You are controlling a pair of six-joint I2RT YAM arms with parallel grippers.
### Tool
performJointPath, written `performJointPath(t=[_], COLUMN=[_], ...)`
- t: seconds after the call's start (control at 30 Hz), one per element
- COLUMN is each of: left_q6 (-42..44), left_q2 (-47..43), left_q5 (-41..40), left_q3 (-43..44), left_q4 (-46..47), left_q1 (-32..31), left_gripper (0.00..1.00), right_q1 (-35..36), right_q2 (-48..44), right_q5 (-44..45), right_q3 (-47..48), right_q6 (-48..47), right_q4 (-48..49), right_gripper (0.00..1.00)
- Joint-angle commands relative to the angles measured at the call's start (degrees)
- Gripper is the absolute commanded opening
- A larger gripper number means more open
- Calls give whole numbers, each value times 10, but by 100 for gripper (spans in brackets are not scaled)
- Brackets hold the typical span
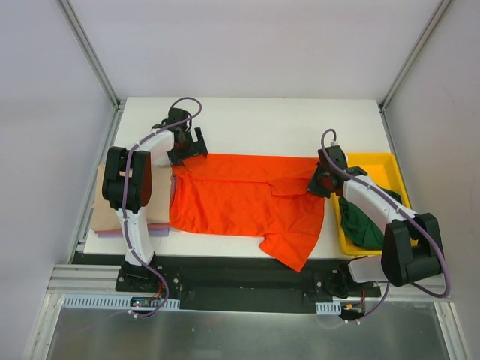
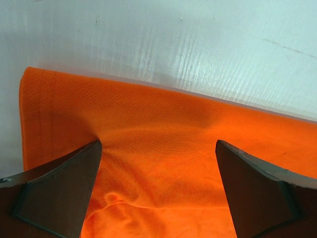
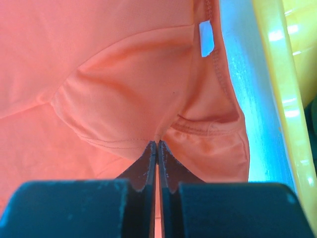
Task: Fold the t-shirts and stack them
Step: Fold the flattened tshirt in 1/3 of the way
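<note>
The orange-red t-shirt (image 1: 240,199) lies spread on the white table, one sleeve hanging over the near edge. My left gripper (image 1: 187,150) is open over the shirt's far left hem corner; its fingers (image 2: 59,188) straddle the cloth (image 2: 158,148). My right gripper (image 1: 321,180) is shut on a pinch of the orange-red shirt near the collar (image 3: 158,141). The dark green t-shirt (image 1: 367,221) lies bunched in the yellow tray. Folded tan, pink and lavender shirts (image 1: 105,206) are stacked at the left table edge, partly hidden by my left arm.
The yellow plastic tray (image 1: 375,165) stands at the right edge of the table; its rim shows in the right wrist view (image 3: 277,99). White enclosure walls surround the table. Bare table (image 1: 285,124) lies behind the shirt.
</note>
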Motion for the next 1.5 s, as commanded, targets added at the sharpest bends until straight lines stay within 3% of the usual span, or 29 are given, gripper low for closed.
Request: performJointPath(t=[0.0,0.43,0.5,0.57,0.63,0.67,0.83,1.1,1.47], left_q6=[7,8,7,10,10,12,14,15,28], left_q2=[-11,-17,-19,-20,-22,-23,-24,-22,6], left_q5=[-10,-13,-12,-12,-14,-16,-7,9,56], left_q3=[-9,-14,-18,-18,-19,-19,-19,-21,10], left_q4=[-20,-21,-20,-21,-20,-21,-21,-21,-21], left_q1=[8,12,13,13,13,13,13,13,13], left_gripper=[99,99,99,99,99,99,99,99,99], right_q1=[18,79,80,80,81,80,79,33,-36], right_q2=[-46,-84,-79,-64,-49,-40,33,220,412], right_q5=[15,87,113,145,154,153,102,-58,-106], right_q3=[1,-14,7,48,75,84,139,234,424], right_q6=[10,51,44,25,5,-8,-72,-95,-148], right_q4=[-45,-92,-112,-144,-150,-146,-111,-80,-176], right_gripper=[0,2,26,35,56,61,98,96,96])
